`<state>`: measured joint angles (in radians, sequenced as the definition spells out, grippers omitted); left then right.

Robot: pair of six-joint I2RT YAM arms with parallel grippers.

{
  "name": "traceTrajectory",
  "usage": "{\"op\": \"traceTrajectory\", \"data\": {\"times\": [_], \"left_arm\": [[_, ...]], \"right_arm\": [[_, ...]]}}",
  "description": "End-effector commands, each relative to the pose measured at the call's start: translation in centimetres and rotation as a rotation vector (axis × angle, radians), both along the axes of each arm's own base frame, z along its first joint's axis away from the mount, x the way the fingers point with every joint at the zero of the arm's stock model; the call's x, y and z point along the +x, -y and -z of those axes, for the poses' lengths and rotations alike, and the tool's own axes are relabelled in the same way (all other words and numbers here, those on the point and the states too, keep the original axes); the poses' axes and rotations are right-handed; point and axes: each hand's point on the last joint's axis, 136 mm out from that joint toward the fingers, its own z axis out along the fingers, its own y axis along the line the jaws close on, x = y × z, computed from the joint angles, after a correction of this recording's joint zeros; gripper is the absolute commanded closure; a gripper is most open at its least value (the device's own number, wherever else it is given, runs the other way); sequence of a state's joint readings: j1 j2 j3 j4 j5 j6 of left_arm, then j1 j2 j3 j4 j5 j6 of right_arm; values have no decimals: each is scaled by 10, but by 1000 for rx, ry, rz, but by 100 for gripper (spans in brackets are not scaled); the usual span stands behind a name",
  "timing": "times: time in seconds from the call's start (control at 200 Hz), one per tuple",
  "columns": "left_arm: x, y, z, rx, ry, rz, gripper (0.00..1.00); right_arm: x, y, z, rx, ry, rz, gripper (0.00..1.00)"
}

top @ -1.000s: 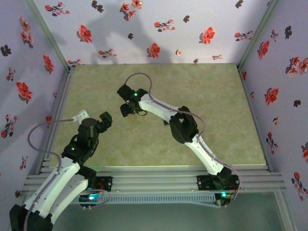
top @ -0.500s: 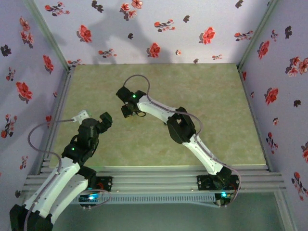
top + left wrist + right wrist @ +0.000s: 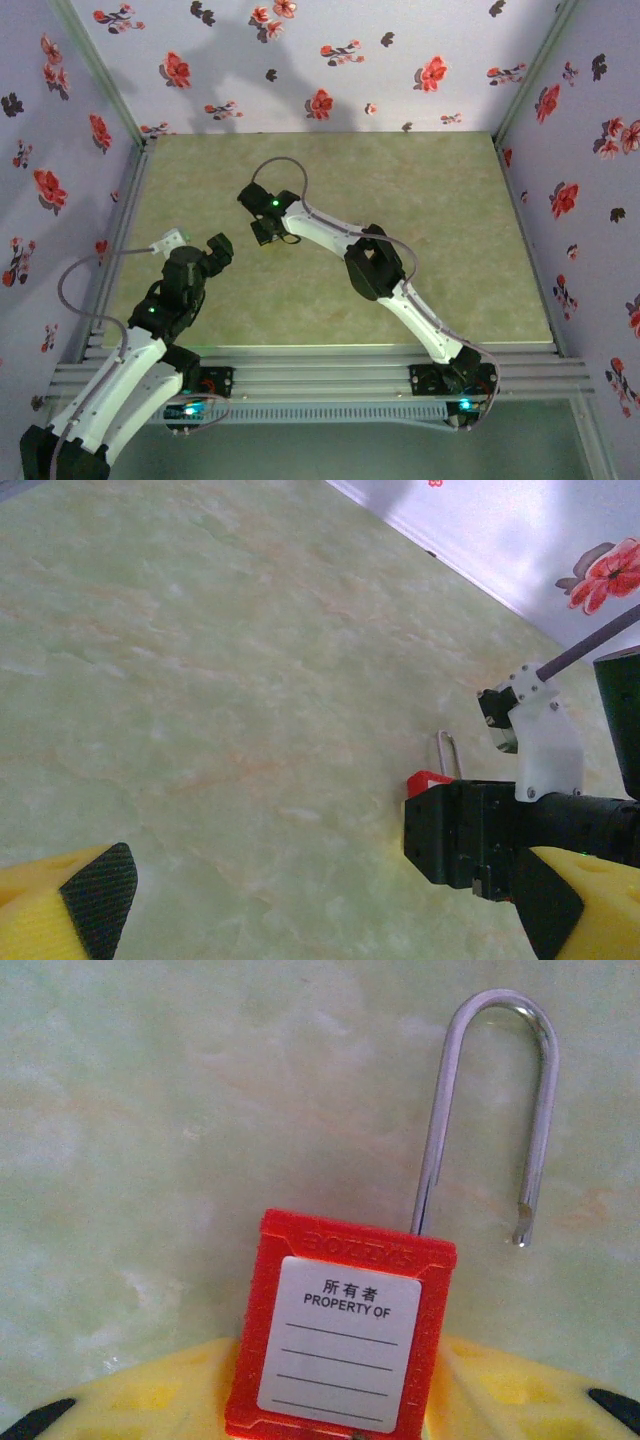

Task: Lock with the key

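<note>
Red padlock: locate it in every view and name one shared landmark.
Top external: at the right claw tip, left of centre; too small to discern.
Left wrist: red padlock right of centre, peeking from behind that claw's black body.
Right wrist: bottom centre between yellow fingers, open shackle reaching upper right.
Shared landmark: pale green marbled table.

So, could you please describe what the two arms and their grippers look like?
The left arm and right arm have white shells, black joints and small green lights. A grey cable loops off each wrist. The left gripper has yellow fingers with black textured pads; the right gripper matches.
</note>
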<state>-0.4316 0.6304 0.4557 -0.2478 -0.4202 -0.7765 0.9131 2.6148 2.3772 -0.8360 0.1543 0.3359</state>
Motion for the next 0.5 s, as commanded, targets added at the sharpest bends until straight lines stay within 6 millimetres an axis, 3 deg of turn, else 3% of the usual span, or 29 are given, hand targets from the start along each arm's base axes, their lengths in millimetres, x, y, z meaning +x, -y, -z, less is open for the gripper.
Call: {"op": "traceTrajectory", "data": {"times": [0.0, 0.335, 0.495], "left_arm": [[0, -10, -1, 10, 14, -48, 0], [0, -10, -1, 12, 15, -48, 0], [0, -10, -1, 13, 15, -48, 0]], "right_arm": [[3, 8, 23, -70, 9, -1, 53], [1, 17, 22, -111, 12, 0, 69], [-4, 17, 10, -92, 19, -12, 79]]}}
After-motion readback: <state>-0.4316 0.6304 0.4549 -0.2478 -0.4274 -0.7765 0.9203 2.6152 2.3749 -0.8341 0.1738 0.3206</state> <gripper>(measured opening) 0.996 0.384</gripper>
